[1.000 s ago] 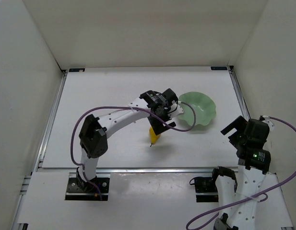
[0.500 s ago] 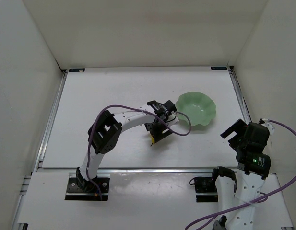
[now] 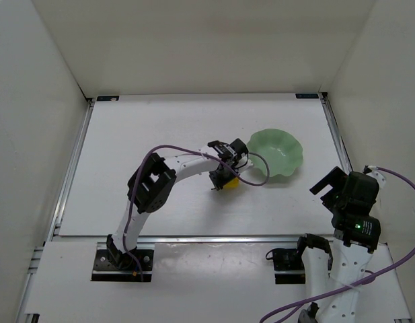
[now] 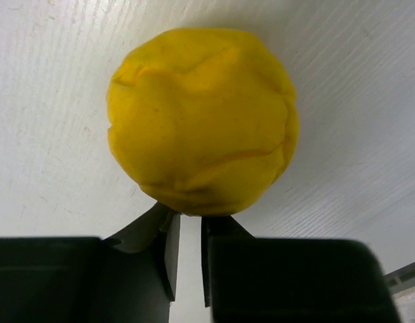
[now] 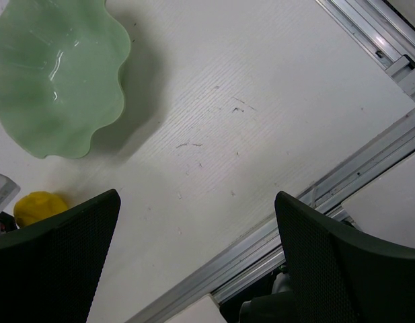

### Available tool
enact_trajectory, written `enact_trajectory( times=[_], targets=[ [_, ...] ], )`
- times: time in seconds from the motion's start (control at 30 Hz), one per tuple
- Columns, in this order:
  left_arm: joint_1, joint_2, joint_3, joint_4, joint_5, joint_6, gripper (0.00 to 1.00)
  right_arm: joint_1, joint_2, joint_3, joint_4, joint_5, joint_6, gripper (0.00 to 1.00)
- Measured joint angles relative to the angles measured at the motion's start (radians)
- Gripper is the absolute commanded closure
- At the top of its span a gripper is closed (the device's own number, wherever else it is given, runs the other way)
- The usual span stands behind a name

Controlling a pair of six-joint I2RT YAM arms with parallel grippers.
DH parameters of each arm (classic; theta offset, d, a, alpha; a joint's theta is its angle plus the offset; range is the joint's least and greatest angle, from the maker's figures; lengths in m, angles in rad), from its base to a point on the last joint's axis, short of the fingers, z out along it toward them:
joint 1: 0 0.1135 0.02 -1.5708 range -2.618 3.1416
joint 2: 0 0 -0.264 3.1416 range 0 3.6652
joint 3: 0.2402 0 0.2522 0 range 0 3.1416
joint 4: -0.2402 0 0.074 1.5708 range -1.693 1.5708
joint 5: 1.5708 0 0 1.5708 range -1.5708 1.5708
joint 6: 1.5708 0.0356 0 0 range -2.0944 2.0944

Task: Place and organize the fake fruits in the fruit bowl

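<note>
The yellow pear-shaped fruit [image 3: 231,182] lies on the white table just left of the mint-green fruit bowl [image 3: 277,153] and outside it. My left gripper [image 3: 222,178] is low over the fruit's left side. In the left wrist view the fruit [image 4: 204,121] sits just beyond the left gripper [image 4: 187,219]. Its jaws stand almost together, and only white table shows in the slit between them. My right gripper [image 5: 194,202] hangs open and empty over the table's right front. From there I see the bowl [image 5: 56,74] and the fruit [image 5: 38,205].
White walls close in the table on three sides. A metal rail [image 3: 194,237] runs along the near edge and another rail [image 5: 368,40] along the right side. The left arm's purple cable [image 3: 257,171] loops close to the bowl's near rim.
The left gripper came down on the fruit and its jaws went from wide open to nearly together. The fruit shifted a little right and up, toward the bowl. The right arm pulled back slightly.
</note>
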Motion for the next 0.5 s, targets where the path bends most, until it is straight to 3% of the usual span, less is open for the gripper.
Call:
enact_trajectory(
  times=[0.2, 0.37, 0.5],
  targets=[
    [0.024, -0.023, -0.001, 0.001, -0.022, 0.006, 0.9, 0.0, 0.0, 0.0, 0.0, 0.003, 0.0, 0.0],
    [0.037, -0.145, 0.01, -0.004, -0.086, 0.048, 0.9, 0.0, 0.002, 0.0, -0.001, 0.013, 0.0, 0.0],
    [0.011, -0.222, 0.141, -0.005, -0.131, 0.095, 0.9, 0.0, 0.014, 0.0, -0.002, 0.018, 0.001, 0.0]
  ],
)
